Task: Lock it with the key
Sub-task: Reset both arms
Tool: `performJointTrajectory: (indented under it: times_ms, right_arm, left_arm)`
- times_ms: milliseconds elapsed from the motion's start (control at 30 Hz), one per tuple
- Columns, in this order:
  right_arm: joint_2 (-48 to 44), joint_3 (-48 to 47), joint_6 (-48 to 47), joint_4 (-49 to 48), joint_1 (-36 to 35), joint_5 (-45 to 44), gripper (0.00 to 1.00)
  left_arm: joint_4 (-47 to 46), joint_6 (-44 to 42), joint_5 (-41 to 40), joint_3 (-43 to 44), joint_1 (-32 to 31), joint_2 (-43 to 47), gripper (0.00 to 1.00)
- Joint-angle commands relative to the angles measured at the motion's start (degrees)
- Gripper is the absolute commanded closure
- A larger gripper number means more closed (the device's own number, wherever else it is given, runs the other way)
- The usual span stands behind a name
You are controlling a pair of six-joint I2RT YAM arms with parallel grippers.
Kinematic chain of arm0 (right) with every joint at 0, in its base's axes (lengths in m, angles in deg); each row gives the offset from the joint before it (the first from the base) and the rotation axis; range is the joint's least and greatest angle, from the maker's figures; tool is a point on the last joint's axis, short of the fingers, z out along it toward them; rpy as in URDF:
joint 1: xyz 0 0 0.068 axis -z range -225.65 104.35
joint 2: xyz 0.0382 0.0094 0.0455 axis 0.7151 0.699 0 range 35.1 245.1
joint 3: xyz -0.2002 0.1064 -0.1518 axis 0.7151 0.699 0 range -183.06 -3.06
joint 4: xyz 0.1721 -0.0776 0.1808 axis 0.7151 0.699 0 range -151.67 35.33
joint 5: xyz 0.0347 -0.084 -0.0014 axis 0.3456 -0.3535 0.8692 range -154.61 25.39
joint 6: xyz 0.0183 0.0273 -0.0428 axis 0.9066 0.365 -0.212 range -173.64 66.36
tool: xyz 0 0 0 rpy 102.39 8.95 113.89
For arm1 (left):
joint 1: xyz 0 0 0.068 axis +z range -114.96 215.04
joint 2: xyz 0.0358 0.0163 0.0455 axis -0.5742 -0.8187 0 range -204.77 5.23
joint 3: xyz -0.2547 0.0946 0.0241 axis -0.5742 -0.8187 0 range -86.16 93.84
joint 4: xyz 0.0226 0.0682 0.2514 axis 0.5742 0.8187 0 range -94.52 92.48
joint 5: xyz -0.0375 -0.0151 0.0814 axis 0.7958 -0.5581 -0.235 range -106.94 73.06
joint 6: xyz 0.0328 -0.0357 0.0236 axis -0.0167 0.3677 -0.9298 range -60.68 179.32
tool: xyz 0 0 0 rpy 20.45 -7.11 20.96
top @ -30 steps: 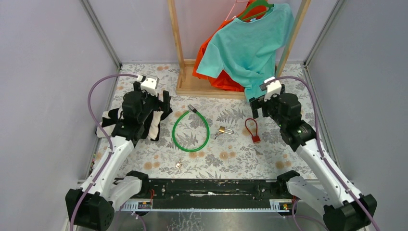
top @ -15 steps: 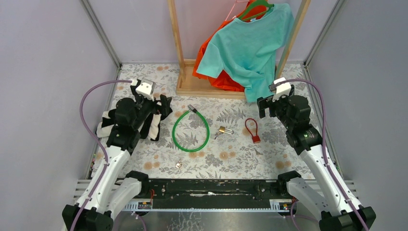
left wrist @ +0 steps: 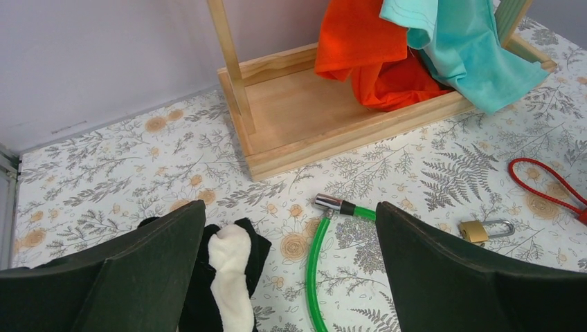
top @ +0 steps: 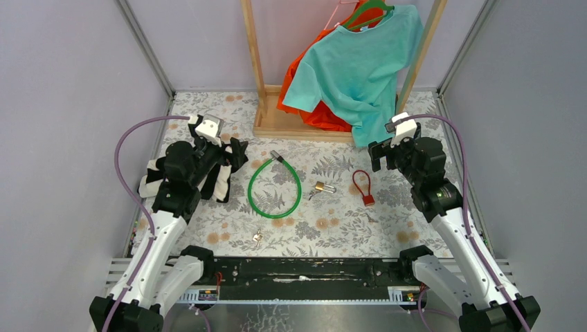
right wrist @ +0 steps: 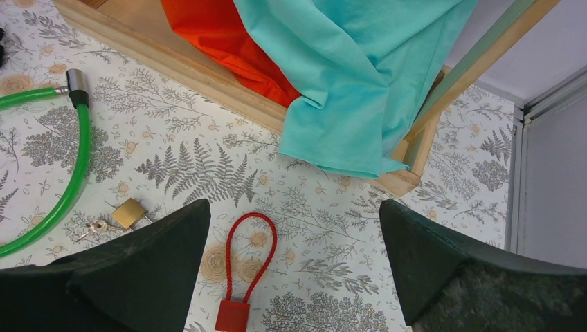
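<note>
- Left gripper (left wrist: 289,207): fingers spread wide and holding nothing, raised over the left part of the table (top: 346,228), above a black-and-white cloth (left wrist: 232,277)
- Right gripper (right wrist: 294,204): fingers spread wide and empty, raised at the far right, above the red cable lock (right wrist: 230,315)
- Brass padlock (top: 320,187): lies flat near the table centre, between the green cable lock (top: 274,189) on its left and the red cable lock on its right, touching neither
- Small keys (right wrist: 95,226): lie just beside the padlock body; whether one sits in the keyhole cannot be told
- Loose key (top: 257,238): lies towards the near edge, near side of the green loop, well apart from both grippers
- Wooden rack (left wrist: 311,117): stands at far centre, carrying a teal shirt (top: 360,62) and an orange garment (top: 322,114)
</note>
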Motion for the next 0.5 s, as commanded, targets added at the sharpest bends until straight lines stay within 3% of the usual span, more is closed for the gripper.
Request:
performJointTrajectory:
  times_ms: [0, 467]
  right_arm:
    - [0.2, -0.2, -0.8, -0.7, 0.3, 1.0, 0.01]
    - [-0.1, 0.0, -1.4, -0.4, 0.3, 1.5, 0.01]
  left_arm:
    - [0.4, -0.7, 1.5, 0.9, 0.6, -0.5, 0.0]
    - [0.2, -1.3, 1.9, 0.5, 0.7, -0.4, 0.0]
